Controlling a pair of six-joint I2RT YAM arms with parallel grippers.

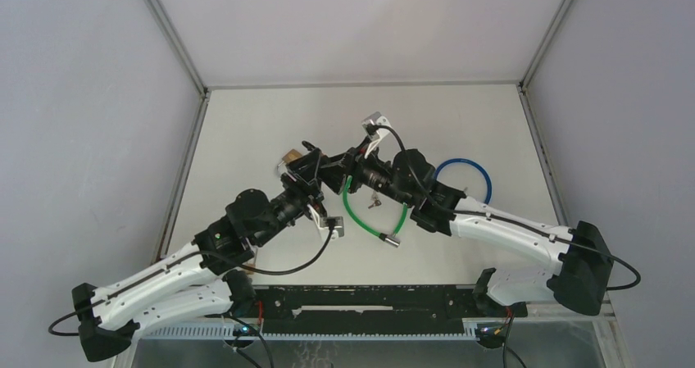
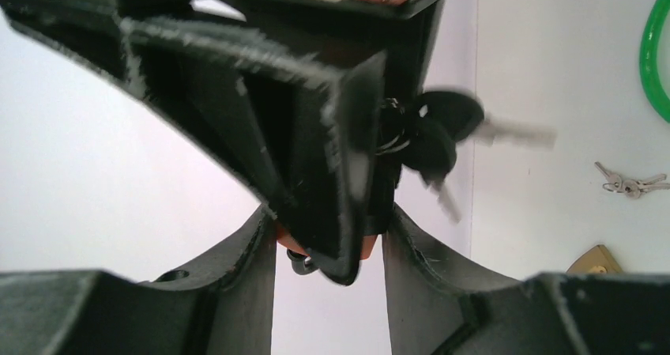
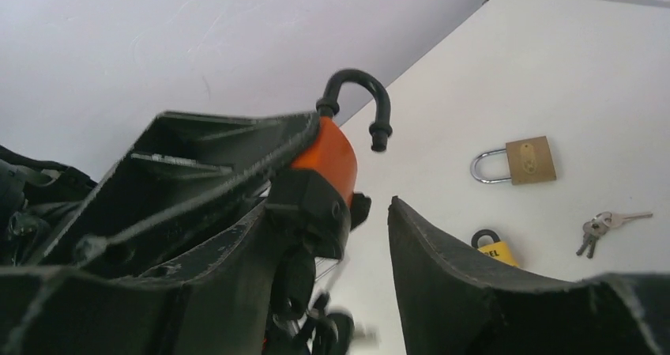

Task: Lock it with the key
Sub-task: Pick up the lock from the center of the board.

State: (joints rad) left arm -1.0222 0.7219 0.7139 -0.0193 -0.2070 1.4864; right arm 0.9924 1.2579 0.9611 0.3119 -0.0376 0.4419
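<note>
While the left pincer is clamped on the orange padlock, holding it up over the middle of the bench, the right pincer stands partly open around the lock's black lower end. One of its fingers shows a clear gap to the lock body; the other lies close against it. The padlock's black shackle is raised, its free end out of the body. A bunch of black-headed keys hangs at the lock's base, blurred in both wrist views; one of them may sit in the keyhole, but that spot is hidden. On the bench a green cable loop lies just on the near side of the two pincers, and a blue cable loop lies beside the right arm. Farther off are a brass padlock, a small yellow padlock and a set of small silver keys, each apart from the others.
</note>
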